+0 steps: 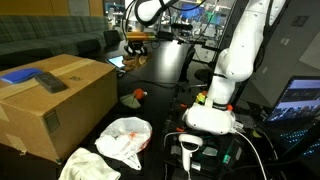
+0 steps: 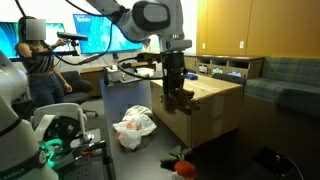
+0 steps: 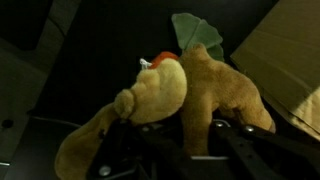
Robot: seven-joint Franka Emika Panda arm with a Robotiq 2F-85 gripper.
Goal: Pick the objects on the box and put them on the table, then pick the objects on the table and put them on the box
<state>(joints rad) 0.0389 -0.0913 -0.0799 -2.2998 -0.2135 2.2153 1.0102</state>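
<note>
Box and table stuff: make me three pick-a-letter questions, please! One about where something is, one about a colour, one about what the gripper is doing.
1. Where is the blue pad? A on the box; B on the table; C in the gripper.
2. What colour is the held lump? A white; B brown; C purple.
3. The gripper is: A open and empty; B out of sight; C shut on the lump.
Answers: 1 A, the blue pad lies on the box top. 2 B, the wrist view shows it brown. 3 C, the gripper clamps the lump.
</note>
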